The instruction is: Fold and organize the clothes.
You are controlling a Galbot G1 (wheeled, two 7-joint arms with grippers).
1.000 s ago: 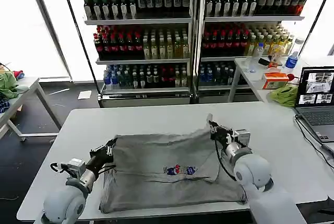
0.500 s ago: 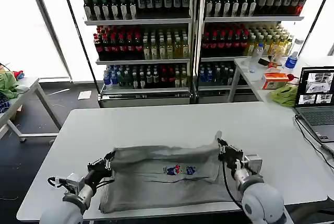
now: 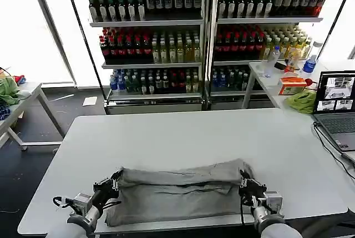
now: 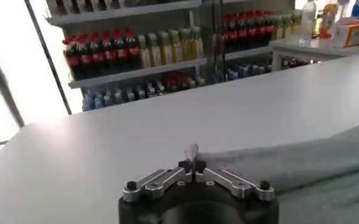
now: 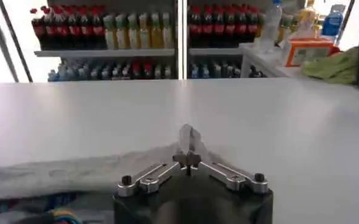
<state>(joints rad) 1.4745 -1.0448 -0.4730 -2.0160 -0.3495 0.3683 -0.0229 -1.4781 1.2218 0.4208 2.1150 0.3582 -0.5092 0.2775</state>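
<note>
A grey shirt (image 3: 177, 196) at the white table's (image 3: 183, 132) near edge was folded once, each far corner pinched by the closed left gripper (image 3: 113, 183) and right gripper (image 3: 247, 185); further folds seemingly remained.

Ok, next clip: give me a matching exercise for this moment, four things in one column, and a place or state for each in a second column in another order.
Things:
1. grey shirt
2. left gripper
3. right gripper
4. laptop

Places or states:
A. open on the table's right edge
B. shut on the shirt's right end
C. folded over along the table's near edge
D. shut on the shirt's left end

Pairs: 1-C, 2-D, 3-B, 4-A
</note>
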